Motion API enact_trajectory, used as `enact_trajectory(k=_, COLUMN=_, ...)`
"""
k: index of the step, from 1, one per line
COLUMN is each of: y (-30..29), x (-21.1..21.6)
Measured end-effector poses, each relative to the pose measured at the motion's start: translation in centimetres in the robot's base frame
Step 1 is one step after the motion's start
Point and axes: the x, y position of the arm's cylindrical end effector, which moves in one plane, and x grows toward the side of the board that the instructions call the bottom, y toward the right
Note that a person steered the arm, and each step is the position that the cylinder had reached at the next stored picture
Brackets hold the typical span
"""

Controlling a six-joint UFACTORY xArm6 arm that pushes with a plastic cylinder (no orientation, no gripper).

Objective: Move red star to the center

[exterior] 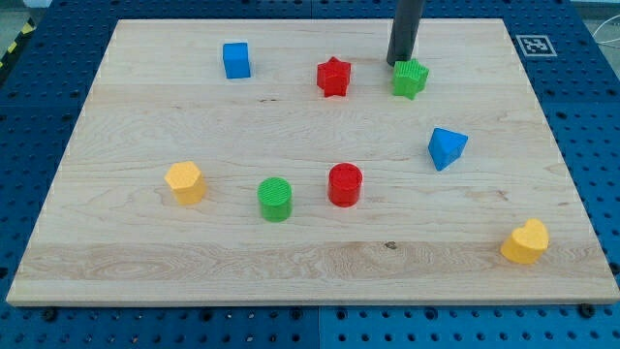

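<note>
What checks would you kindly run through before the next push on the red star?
1. Red star in view, near the view's top: ok.
2. My tip touching the red star: not ok; it sits to the star's right, beside the green star.
3. My tip touching the green star: cannot tell.
4. Board centre free to receive the star: ok; the red cylinder and green cylinder lie lower.
5. Path from star down to centre free of blocks: ok.
</note>
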Motion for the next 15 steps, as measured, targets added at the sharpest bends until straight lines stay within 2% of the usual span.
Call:
enact_trajectory(k=3, y=-1.5, x=-0.7)
enact_trajectory(k=5, y=-2.4, x=-2.8)
enact_trajectory(k=15, y=-7.6, x=-1.3)
